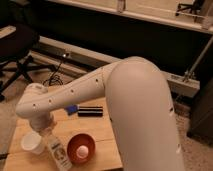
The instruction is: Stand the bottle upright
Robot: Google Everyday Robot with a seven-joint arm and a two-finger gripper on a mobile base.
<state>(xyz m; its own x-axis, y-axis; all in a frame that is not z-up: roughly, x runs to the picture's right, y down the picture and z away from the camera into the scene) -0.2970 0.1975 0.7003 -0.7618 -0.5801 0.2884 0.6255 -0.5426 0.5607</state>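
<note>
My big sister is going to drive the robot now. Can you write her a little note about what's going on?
Gripper: shut on the small clear plastic bottle with a white label, at the near left of the wooden table.
Bottle: tilted a little, between the white paper cup and the orange bowl. Black rectangular bar lies behind.
Done: bottle grasped and nearly vertical.
Left: set it standing straight, let go, back away.

The robot's white arm (125, 100) fills the right and centre of the frame, its broad upper segment narrowing toward the lower left. There the wrist bends downward, and the gripper (48, 131) points down, its jaws closed.
</note>
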